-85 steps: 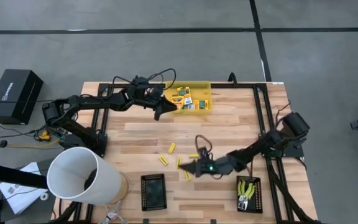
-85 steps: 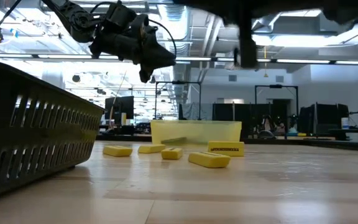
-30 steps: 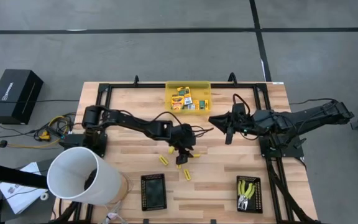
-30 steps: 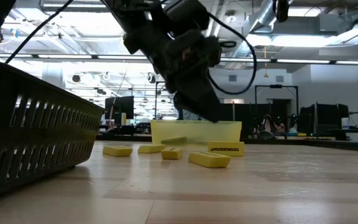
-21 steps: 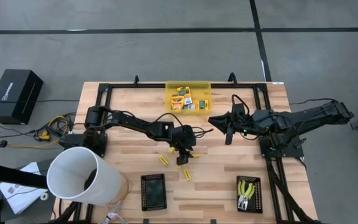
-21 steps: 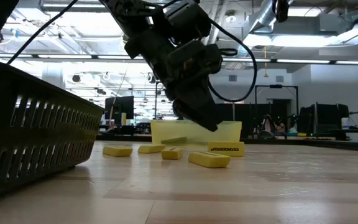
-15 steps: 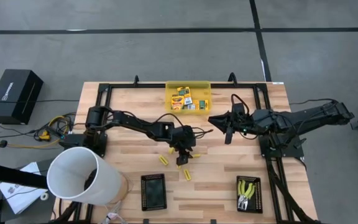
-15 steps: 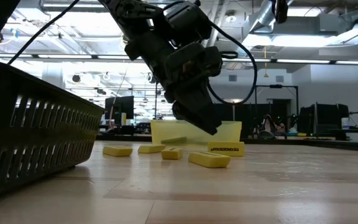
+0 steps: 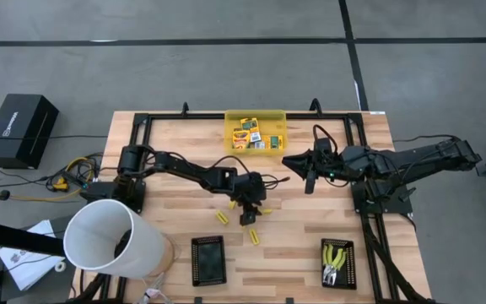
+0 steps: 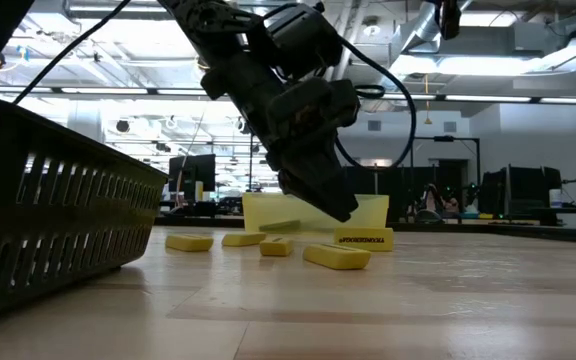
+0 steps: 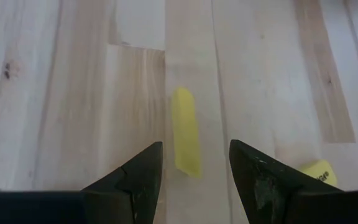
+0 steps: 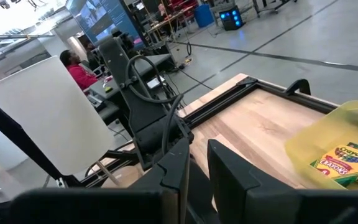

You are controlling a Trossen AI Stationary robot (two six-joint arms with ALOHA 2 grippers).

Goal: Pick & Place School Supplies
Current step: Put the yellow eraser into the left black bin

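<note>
Several short yellow sticks lie flat on the wooden table near its middle; one (image 11: 185,124) lies below the gap of my open left gripper (image 11: 196,146), lengthwise between the two fingers, which hover above it (image 10: 340,208) without touching. Another stick (image 11: 319,171) lies just beside it. Printed yellow-and-green boxes (image 9: 251,133) lie in the yellow bin (image 9: 275,118) at the far edge. Two tools with yellow-green handles (image 9: 337,255) lie in the right black tray (image 9: 350,268). My right gripper (image 9: 305,181) hangs in the air right of the bin, slightly open, with nothing between its fingers.
A second black tray (image 9: 208,257) stands at the near edge, left of the middle, and fills the low view's left (image 10: 58,230). A large white bucket (image 9: 112,238) stands at the near left corner. Black rails (image 9: 357,160) frame the table.
My left gripper has sunk slowly toward the yellow sticks, still open. The sticks have kept their places.
</note>
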